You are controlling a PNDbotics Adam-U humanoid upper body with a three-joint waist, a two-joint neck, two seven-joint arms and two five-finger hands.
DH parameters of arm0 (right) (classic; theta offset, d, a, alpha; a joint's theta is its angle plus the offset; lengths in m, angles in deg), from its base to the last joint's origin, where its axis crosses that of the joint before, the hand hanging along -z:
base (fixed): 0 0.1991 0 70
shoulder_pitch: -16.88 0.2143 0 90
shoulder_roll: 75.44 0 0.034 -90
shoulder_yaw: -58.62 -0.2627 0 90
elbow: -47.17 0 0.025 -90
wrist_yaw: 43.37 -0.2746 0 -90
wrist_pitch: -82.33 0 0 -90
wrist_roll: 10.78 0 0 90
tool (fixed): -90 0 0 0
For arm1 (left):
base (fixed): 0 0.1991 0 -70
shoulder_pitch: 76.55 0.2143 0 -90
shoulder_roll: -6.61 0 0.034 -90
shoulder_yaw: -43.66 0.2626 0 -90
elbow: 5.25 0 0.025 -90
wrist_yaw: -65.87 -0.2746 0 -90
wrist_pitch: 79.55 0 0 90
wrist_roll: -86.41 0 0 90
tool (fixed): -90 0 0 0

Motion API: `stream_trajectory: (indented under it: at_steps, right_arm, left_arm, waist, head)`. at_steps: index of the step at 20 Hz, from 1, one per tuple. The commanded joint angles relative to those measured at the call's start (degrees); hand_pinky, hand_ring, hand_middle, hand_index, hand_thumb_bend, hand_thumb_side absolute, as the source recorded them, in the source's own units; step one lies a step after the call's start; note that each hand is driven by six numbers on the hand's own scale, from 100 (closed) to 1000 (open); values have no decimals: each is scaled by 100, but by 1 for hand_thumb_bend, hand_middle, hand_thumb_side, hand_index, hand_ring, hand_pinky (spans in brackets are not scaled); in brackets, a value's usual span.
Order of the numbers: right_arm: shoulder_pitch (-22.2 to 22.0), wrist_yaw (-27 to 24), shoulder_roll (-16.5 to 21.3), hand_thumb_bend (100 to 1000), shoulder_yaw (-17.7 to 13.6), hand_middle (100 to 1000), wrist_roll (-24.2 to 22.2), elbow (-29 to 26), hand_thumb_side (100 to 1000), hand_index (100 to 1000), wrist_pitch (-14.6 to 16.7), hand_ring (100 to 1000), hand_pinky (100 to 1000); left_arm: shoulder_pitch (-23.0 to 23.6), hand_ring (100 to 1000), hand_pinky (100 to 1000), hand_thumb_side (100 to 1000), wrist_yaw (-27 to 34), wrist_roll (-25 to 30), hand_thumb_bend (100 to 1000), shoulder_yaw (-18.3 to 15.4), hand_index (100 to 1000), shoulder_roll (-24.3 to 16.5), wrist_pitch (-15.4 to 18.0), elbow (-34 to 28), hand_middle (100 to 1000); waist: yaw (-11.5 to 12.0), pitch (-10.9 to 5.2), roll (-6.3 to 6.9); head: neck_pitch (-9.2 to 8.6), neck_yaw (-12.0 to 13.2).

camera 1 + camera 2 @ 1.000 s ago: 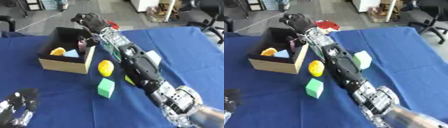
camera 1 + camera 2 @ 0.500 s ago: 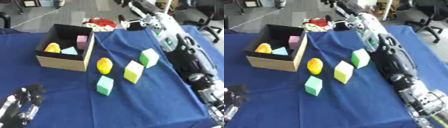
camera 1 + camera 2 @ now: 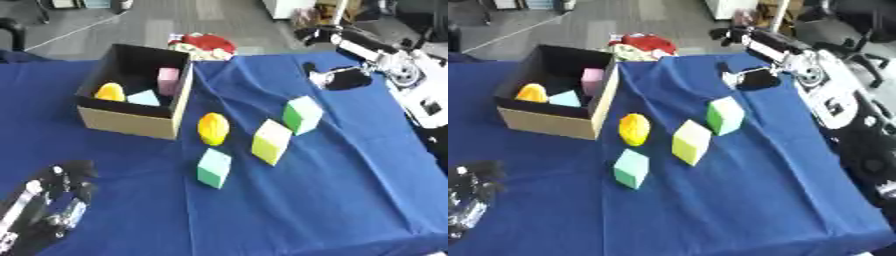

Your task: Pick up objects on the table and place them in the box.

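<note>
Presently, findings as follows.

Surface: blue cloth-covered table, creased near the far middle.

Box: open cardboard box with black inner walls, far left of the cloth, its long axis running roughly left to right.

Box contents: an orange rounded piece, a pale blue wedge and a pink upright block, the pink one against the right inner wall.

Objects on the cloth: a yellow oval object just beside the box's near right corner, long axis roughly upright in the picture; a mint-green cube nearer the camera; a yellow-green cube to the right of the oval; a green cube with a pale top just beyond that. All three cubes sit tilted, corners toward the camera, none touching another.

Right hand: black hand at the far right over the cloth, well apart from the cubes; finger posture cannot be made out.

Left hand: black and silver hand at the lower left corner, holding nothing; finger posture cannot be told.

Beyond the table: a red and white bundle on the floor.
</note>
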Motion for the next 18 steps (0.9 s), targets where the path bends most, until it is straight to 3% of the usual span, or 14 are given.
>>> stream_trajectory:
  at_steps: [1,8,18]
  right_arm:
    - [-8,-111,258,100,-119,899,-113,170,322,993,43,869,917]
    - [-20,-242,203,100,2,922,-368,691,346,1000,148,883,927]
    - [273,245,38,100,61,952,-652,1546,367,1000,227,908,938]
  left_arm:
    - [-39,616,735,445,-11,-25,151,-51,814,-95,0,-77,656]
    - [-40,616,735,444,-8,-15,151,-41,814,-97,3,-77,656]
    - [-27,617,736,446,-4,-16,147,-39,814,-98,2,-74,656]
  waist:
    - [-14,-134,-96]
    - [-9,-149,-94]
    - [-5,-174,-80]
  head:
    - [5,19]
    - [-11,32]
    - [-8,-17]
